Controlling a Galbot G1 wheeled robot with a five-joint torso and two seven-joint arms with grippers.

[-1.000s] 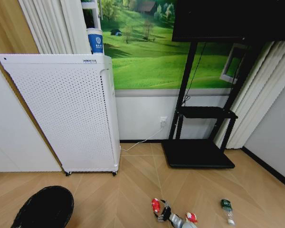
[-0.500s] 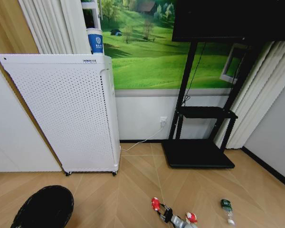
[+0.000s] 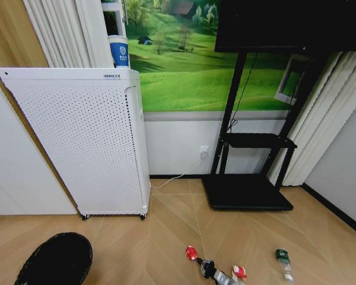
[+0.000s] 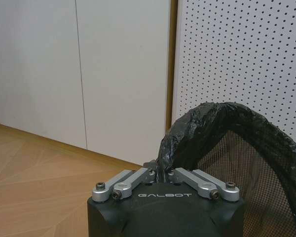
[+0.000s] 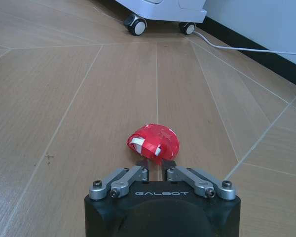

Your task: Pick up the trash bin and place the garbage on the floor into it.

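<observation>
bin (image 3: 54, 260), black mesh with a dark liner, sits at the lower left of the head view on the floor (image 3: 160, 243), in front of the white purifier (image 3: 86, 139). in the left wrist view the left gripper (image 4: 162, 174) has its fingers pinched together on the bin's rim (image 4: 207, 116), liner bunched between them, the purifier's perforated panel just behind. the right gripper (image 5: 156, 167) is low over the floor, its fingers close together right at the near edge of a red wrapper (image 5: 154, 141); whether they grip it i cannot tell. in the head view that wrapper lies just ahead of the gripper, with a red-and-white scrap (image 3: 239, 272) beside the arm and a small bottle (image 3: 283, 261) farther right, apart from both. a black stand (image 3: 249, 190) is against the wall behind them.
</observation>
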